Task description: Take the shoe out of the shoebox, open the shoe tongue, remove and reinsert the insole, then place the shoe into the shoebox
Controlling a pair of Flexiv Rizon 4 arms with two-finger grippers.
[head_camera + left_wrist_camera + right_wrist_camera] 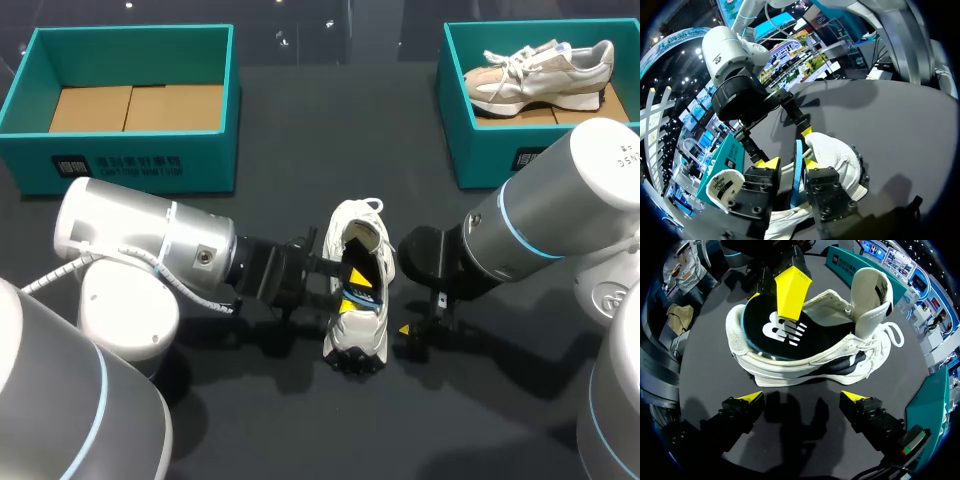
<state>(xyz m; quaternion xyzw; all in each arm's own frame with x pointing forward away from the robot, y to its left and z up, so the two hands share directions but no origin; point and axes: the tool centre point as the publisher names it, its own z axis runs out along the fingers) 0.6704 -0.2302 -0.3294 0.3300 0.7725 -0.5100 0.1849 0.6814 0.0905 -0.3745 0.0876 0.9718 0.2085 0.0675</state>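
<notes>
At the far left of the table (pixel 300 110) stands a teal shoebox (pixel 130 150), with only its brown cardboard floor (pixel 135 107) to see inside. My left arm (pixel 140 240) comes in nearer to me than this box and reaches to the middle of the table.

My left gripper (pixel 791 162) is at the opening of the white shoe (pixel 360 335). Its fingers stand only a little apart and have the insole (pixel 780 332) between them. One yellow tip lies on the black upper face of the insole, and the other is at its blue underside. The insole is partly inside the shoe, and its heel end rises above the heel rim.

The shoe itself is on the table between my two grippers, outside of both boxes, with the heel end toward me. Its tongue (pixel 870 290) is pulled open and stands up at the far end.

My right gripper (pixel 804 399) is just beside the shoe, low over the table. Its fingers are spread wide and have hold of nothing, and the shoe lies ahead of them, apart from both tips. My right arm (pixel 540 215) comes in from the right side.

At the far right stands a second teal shoebox (pixel 480 150), and a beige sneaker (pixel 540 75) lies in it.
</notes>
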